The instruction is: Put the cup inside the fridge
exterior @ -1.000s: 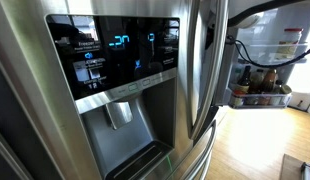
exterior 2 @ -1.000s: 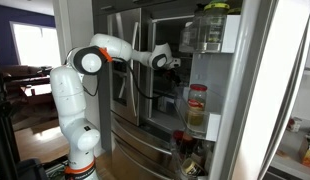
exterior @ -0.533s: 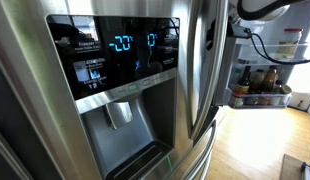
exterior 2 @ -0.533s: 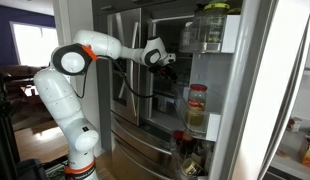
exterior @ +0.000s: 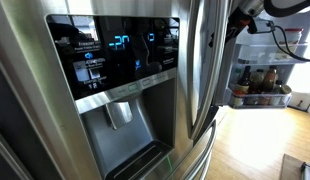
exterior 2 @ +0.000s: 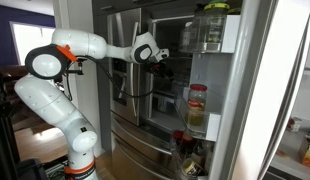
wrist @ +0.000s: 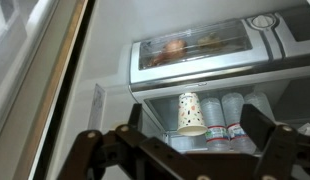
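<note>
Your gripper (wrist: 180, 152) stands with its fingers (wrist: 95, 150) spread wide apart and nothing between them. In the wrist view it points into the open fridge (wrist: 105, 60). In an exterior view the gripper (exterior 2: 161, 62) hangs at the upper part of the fridge (exterior 2: 135, 125), level with the opening, and the white arm (exterior 2: 80, 45) reaches across to it from the side away from the fridge.

The cup (wrist: 192, 113) is already inside the fridge. It stands on a white shelf, apart from the gripper and past its fingers. I cannot tell which way up it stands. Clear bottles (wrist: 231, 115) stand just beside it on the same shelf, and a clear drawer (wrist: 200, 45) with food in it sits right below.

The open fridge door carries a jar with a red lid (exterior 2: 197, 105) on a shelf. In an exterior view the black dispenser panel (exterior: 115, 50) on the closed fridge door shows blue digits, and brown bottles (exterior: 260, 82) line a shelf of the open fridge door.
</note>
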Controlling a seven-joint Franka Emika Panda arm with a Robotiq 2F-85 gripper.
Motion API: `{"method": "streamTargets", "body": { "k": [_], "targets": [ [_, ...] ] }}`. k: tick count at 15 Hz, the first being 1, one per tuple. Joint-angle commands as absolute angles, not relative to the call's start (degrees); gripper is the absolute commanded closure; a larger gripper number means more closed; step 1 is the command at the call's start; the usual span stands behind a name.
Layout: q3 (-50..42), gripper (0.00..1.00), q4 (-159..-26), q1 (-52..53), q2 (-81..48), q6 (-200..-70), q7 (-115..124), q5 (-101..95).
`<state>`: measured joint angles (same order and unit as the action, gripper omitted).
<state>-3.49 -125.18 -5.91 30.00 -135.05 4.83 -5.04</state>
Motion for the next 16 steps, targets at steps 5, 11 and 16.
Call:
{"method": "streamTargets", "body": {
  "k": [5,11,16],
  "targets": [
    [-1.3,0.0,-132.8,-10.2,39.6,-136.0,8.8,-7.0],
    [-0.8,0.0,-136.1,-13.5,44.4,-137.4,12.1,-6.9],
    [-1.4,0.0,-134.4,-13.3,43.7,-135.9,11.2,-5.9]
  ]
}}
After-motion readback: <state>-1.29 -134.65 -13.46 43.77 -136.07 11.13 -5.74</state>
